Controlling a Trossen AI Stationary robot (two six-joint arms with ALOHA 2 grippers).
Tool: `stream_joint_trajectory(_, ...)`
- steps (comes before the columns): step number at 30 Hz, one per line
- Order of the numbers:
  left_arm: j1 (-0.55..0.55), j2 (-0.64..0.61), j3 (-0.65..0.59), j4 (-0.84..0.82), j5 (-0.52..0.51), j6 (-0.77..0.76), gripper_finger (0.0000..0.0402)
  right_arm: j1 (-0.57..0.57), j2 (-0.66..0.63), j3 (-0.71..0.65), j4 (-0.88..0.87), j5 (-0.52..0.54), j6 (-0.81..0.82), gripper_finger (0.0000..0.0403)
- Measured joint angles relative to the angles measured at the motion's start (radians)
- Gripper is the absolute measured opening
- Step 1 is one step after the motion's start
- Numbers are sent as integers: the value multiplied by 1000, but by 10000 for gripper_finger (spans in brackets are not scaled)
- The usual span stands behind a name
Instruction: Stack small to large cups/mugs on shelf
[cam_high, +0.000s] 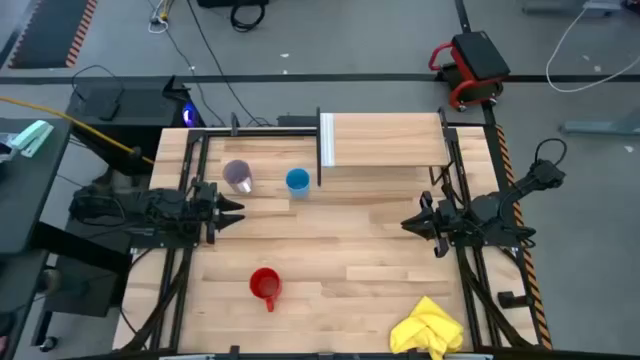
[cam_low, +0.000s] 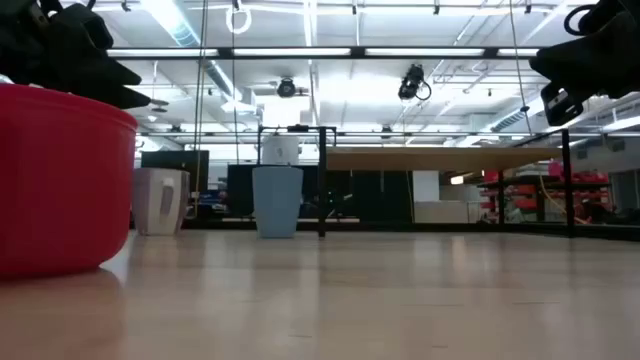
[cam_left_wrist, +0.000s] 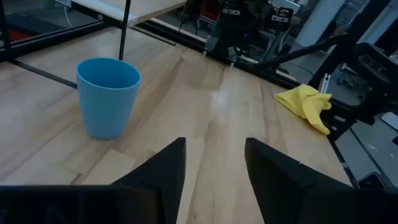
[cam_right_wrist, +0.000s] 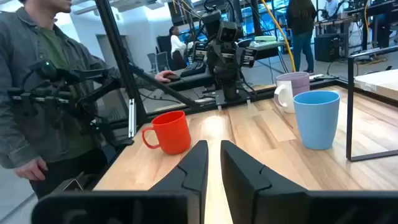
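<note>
High view: a wooden table (cam_high: 330, 270) seen from above, with a small wooden shelf (cam_high: 385, 140) and its white end panel at the far edge. Just beside that panel stands a blue cup (cam_high: 297, 181). A purple-grey mug (cam_high: 238, 176) sits a little further from the shelf on the same side, and a red mug (cam_high: 265, 286) stands well apart from it, toward the near edge. All three are upright and untouched.

The left hand (cam_high: 232, 208) is held raised, near the purple-grey mug, fingers parted and empty. The right hand (cam_high: 412, 224) waits near the shelf's other end, fingers nearly closed, holding nothing.

No cup has been picked up yet. Judging by size, the largest mug probably belongs lowest, so grip its rim squarely and keep it level.

A yellow cloth (cam_high: 428, 327) lies far from the shelf, out of the way. The shelf's thin black posts could catch a passing cup.
</note>
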Motion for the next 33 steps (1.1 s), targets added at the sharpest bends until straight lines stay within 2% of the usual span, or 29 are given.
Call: stream_joint_trajectory(33, 0, 0, 0, 0, 0, 0, 178, 0, 0, 0, 0, 0, 0, 50)
